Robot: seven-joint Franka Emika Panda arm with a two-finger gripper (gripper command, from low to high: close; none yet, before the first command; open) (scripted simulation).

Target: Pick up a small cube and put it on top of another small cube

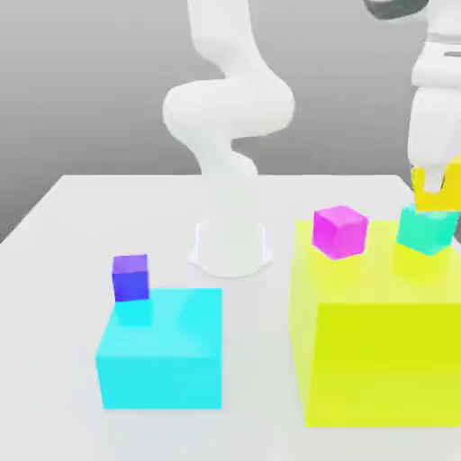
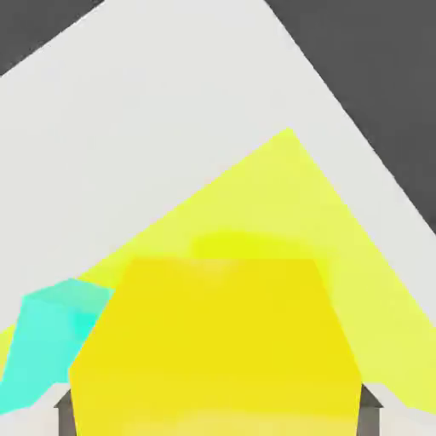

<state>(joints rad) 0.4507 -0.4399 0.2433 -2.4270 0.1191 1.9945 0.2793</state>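
The small yellow cube (image 1: 443, 191) is held in my gripper above the small teal cube (image 1: 425, 230), shifted slightly toward the exterior view's right. The teal cube is on the large yellow block (image 1: 378, 342) near its far right corner. My gripper (image 1: 436, 183) comes down from above and straddles the small yellow cube. In the hand view the yellow cube (image 2: 213, 341) is held in my gripper (image 2: 215, 415), the teal cube (image 2: 51, 336) peeks out beside it, and the large yellow block (image 2: 341, 221) spreads underneath.
A small magenta cube (image 1: 339, 230) stands on the same large yellow block, to the exterior view's left of the teal cube. A small purple cube (image 1: 131, 277) rests on a large cyan block (image 1: 162, 351) at the left. The arm's white base (image 1: 230, 248) stands at mid-table.
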